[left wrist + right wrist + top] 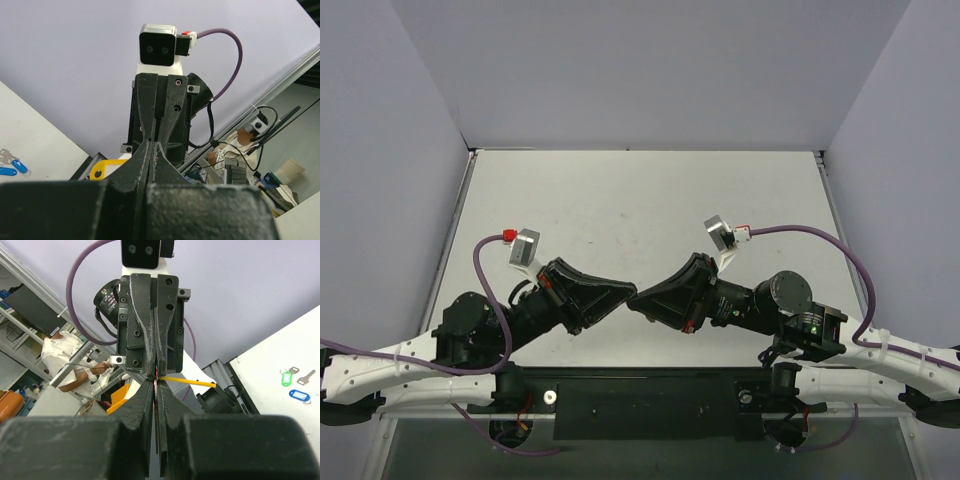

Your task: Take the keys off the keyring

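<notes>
My two grippers meet tip to tip in the air above the table (640,200). My left gripper (627,293) is shut; in the left wrist view (153,145) its jaws are pressed together. The keyring's yellow tag (106,168) sticks out beside the left gripper's tips. The thin ring itself is too small to make out. My right gripper (639,301) is shut. In the right wrist view (156,380) a thin dark metal strip, the key (158,430), lies between its jaws. The yellow tag (190,382) shows edge-on at the meeting point.
Blue-tagged keys (12,163) lie on a white surface at the left of the left wrist view. A green tag (285,376), a loose silver key (305,377) and a blue tag (300,395) lie at the right of the right wrist view. Grey walls surround the table.
</notes>
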### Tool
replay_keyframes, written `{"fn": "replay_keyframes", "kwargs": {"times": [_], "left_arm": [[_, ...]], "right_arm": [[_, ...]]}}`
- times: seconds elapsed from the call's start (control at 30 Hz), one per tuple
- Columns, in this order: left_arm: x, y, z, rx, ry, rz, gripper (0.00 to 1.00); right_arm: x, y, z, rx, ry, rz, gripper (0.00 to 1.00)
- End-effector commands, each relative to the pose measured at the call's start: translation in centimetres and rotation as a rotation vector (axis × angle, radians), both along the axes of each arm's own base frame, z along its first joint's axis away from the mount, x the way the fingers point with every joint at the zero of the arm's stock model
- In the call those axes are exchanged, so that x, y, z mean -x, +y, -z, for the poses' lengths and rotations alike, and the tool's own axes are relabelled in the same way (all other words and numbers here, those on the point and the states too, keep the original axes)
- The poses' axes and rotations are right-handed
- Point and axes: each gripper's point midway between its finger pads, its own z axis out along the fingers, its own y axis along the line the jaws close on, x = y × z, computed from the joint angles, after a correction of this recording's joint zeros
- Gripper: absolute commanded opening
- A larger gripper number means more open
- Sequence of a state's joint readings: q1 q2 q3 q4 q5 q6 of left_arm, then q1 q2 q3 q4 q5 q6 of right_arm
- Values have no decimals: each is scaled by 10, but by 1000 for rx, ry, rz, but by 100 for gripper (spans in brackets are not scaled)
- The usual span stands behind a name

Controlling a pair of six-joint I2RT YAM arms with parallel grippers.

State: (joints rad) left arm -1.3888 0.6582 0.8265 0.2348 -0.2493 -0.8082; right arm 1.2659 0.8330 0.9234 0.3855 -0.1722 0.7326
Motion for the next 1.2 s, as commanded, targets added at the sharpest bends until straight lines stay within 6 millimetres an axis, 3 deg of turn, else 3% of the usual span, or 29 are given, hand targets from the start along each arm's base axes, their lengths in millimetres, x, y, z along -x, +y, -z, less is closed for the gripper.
{"fn": "replay_keyframes", "kwargs": {"times": [0.0, 0.53, 0.9, 1.17], "left_arm": [[13, 5, -15, -31, -44, 52, 0], [52, 11, -2, -217, -149, 243, 0], [63, -2, 19, -346, -158, 329, 0], [66, -1, 25, -400, -157, 347, 0]], "right_arm": [[1, -7, -19, -63, -32, 14, 0], [10, 5, -15, 10, -39, -55, 0], [18, 10, -10, 51, -50, -110, 0], [22, 12, -7, 73, -51, -134, 0]]}}
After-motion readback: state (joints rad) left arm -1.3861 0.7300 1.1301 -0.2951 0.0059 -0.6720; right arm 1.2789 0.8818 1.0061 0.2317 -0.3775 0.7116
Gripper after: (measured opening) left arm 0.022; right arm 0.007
